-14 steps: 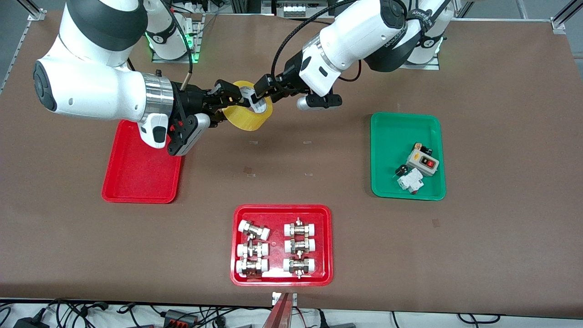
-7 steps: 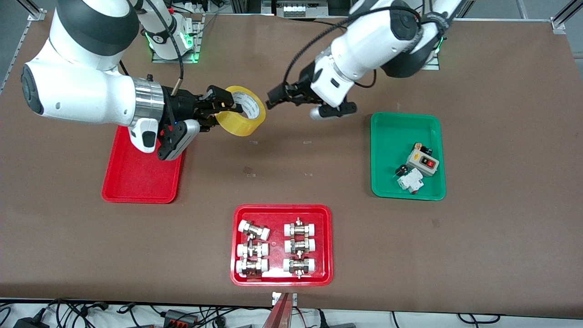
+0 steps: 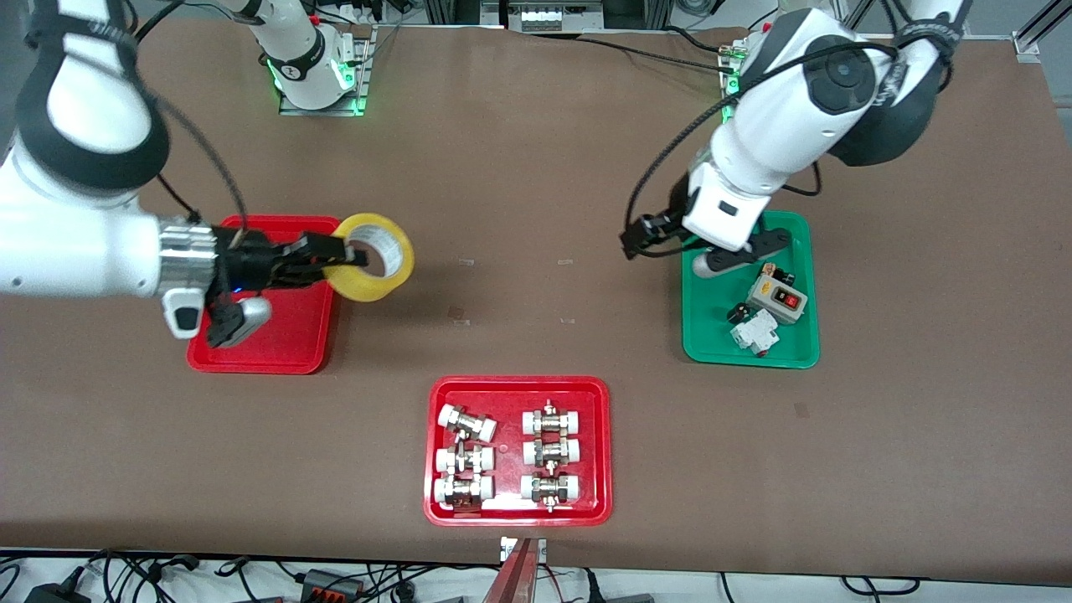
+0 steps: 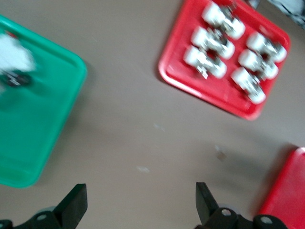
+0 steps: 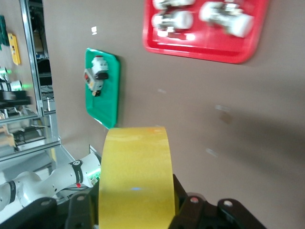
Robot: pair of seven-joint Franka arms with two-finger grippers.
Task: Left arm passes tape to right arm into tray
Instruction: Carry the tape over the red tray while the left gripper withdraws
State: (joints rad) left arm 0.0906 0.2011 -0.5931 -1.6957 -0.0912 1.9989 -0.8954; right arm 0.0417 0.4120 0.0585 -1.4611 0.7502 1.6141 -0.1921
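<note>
The tape [image 3: 369, 290], a yellow roll with a white core, is held up in the air by my right gripper [image 3: 345, 254], over the edge of the plain red tray [image 3: 266, 339] that faces the table's middle. In the right wrist view the roll [image 5: 136, 176] fills the space between the fingers of the right gripper [image 5: 136, 212]. My left gripper [image 3: 635, 243] is open and empty, over the table beside the green tray. In the left wrist view the left gripper [image 4: 140, 202] shows wide-apart fingers over bare table, with a corner of the plain red tray [image 4: 287, 191].
A green tray [image 3: 713, 243] with switches and small parts lies toward the left arm's end; it also shows in the wrist views [image 4: 38, 129] [image 5: 108, 95]. A red tray [image 3: 518, 386] with white-capped metal fittings lies nearest the front camera [image 4: 186, 81] [image 5: 200, 47].
My left gripper let go of the tape and drew back to the green tray. My right gripper carried the tape away from the table's middle to the plain red tray's edge.
</note>
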